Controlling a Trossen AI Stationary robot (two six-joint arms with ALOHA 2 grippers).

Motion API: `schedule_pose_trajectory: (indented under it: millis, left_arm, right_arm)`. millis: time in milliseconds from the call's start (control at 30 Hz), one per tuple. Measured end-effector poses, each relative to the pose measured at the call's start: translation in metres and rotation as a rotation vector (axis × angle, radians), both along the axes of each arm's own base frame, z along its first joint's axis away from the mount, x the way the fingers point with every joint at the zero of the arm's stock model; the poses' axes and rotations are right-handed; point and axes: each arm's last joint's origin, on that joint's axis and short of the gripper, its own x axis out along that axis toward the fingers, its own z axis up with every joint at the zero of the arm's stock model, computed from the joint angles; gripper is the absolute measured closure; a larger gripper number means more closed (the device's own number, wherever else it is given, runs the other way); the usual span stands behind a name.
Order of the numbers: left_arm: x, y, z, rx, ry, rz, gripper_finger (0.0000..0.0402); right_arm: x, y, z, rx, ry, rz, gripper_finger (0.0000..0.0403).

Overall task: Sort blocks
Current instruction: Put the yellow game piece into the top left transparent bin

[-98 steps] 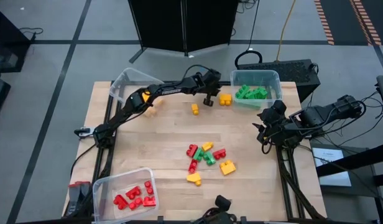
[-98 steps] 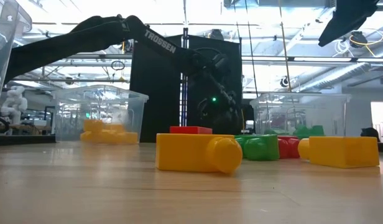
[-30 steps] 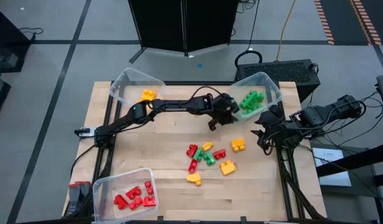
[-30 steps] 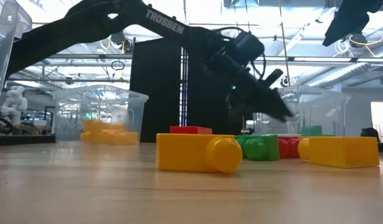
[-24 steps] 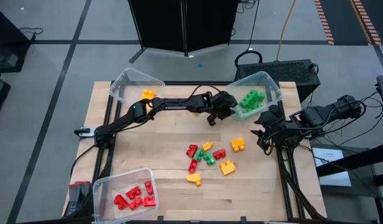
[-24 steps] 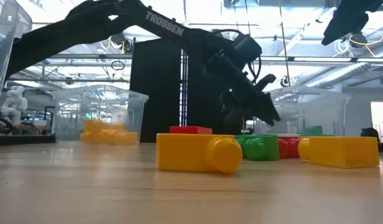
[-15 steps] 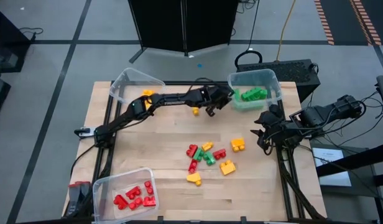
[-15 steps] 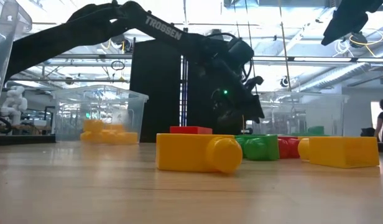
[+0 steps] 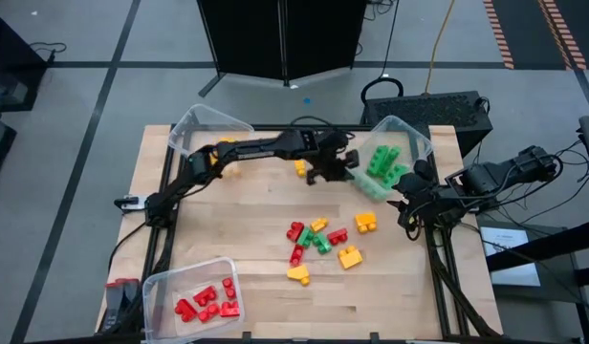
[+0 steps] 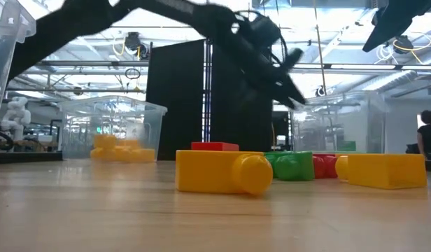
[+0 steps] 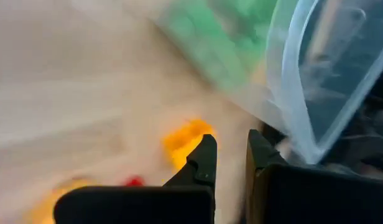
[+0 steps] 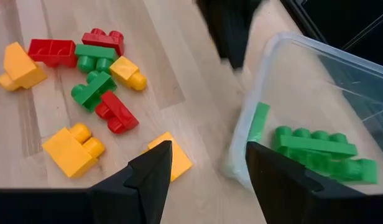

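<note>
High view: my left pincer (image 9: 333, 170) is pressed in at the green bin (image 9: 395, 122), on the side facing the table's middle, tips together, nothing in them. The bin sits cocked on a slant w/ the green blocks (image 9: 382, 162) slid to one side of it. My right pincer (image 9: 406, 203) waits just beside the same bin, toward the table's right edge. The unsorted blocks (image 9: 316, 239) lie in a clump well away from the bin, one yellow block (image 9: 299, 168) just the other side of my left pincer from it. The yellow bin (image 9: 194, 124) and red bin (image 9: 161, 282) are far off. Low view: left pincer (image 10: 289, 87) hangs raised, pointing down at the green bin (image 10: 341, 126); can't tell if it touches. Left wrist view: left pincer (image 11: 230, 155) closed to a sliver, empty, bin rim (image 11: 291, 118) right at one tip. Right wrist view: right pincer (image 12: 207, 168) tips wide apart, empty, bin wall (image 12: 241, 143) between them farther off, greens (image 12: 316, 149) inside. Risk, imo: the bin is light plastic; if I push on w/ the closed left tips it could tip over and dump the sorted greens, or skid off the table edge. It could also knock into my right pincer, which is v. close.
</note>
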Motion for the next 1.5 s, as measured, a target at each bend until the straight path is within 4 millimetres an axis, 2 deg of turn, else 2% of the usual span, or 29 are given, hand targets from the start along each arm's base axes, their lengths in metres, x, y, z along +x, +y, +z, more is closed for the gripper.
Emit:
schedule_pose_trajectory:
  millis: [67,167,333,400,500,667,767,900,1133,1367,1500]
  left_arm:
    - [-0.013,-0.003,0.013,0.089,0.065,-0.004,0.0401]
    - [-0.023,-0.009,0.027,0.123,0.108,0.007,0.0401]
    - [-0.01,-0.032,0.034,0.136,0.0,-0.023,0.0401]
    - [0.0,-0.041,0.028,0.12,-0.042,-0.012,0.0401]
    - [0.013,-0.049,0.008,0.097,-0.046,-0.009,0.0402]
    - [0.031,-0.05,-0.027,0.029,-0.049,0.068,0.0402]
    - [0.043,-0.04,-0.045,0.041,-0.12,0.138,0.0402]
    - [0.055,-0.014,-0.051,0.113,-0.284,0.253,0.0401]
    - [0.049,0.023,-0.051,0.106,-0.325,0.275,0.0401]
    - [0.046,0.029,-0.055,0.059,-0.302,0.177,0.0401]
    - [0.035,0.03,-0.069,0.052,-0.14,0.111,0.0402]
  right_arm:
    - [0.0,0.0,0.0,0.0,-0.003,0.001,0.0202]
    - [0.001,0.0,0.0,0.003,-0.009,0.001,0.0202]
    - [0.002,0.001,0.001,0.012,-0.024,-0.004,0.0202]
    - [0.002,0.001,0.001,0.014,-0.025,-0.007,0.0202]
    - [0.002,0.001,0.001,0.027,-0.03,-0.022,0.0202]
    - [0.002,0.001,0.001,0.05,-0.028,-0.023,0.0202]
    - [0.002,0.001,0.001,0.054,-0.029,-0.029,0.0202]
    - [0.002,0.001,0.001,0.054,-0.029,-0.029,0.0202]
    - [0.002,0.001,0.001,0.051,-0.027,-0.026,0.0202]
    - [0.002,0.001,0.001,0.039,-0.021,-0.011,0.0202]
    - [0.002,0.001,0.001,0.037,-0.02,-0.01,0.0202]
